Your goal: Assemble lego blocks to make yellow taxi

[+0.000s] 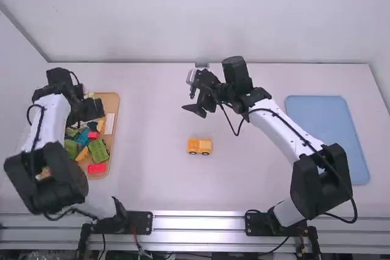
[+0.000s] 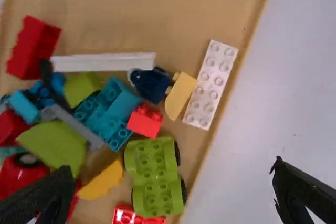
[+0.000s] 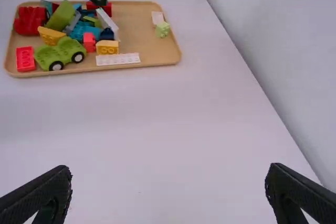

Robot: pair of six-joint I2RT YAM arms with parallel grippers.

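White table (image 1: 152, 193), pale wall (image 1: 183, 16) beyond both claws. Blue mat (image 1: 329, 132) well right of right claw (image 1: 193, 99). Left claw (image 1: 90, 111) over block tray (image 1: 115, 105), fingers wide apart, empty. Right claw raised mid-table, angled toward tray, also spread wide, empty. Yellow car (image 1: 200, 145) sits base-side of right claw.

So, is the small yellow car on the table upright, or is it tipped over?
Upright: in the high view, the yellow car shows dark wheels under its body.
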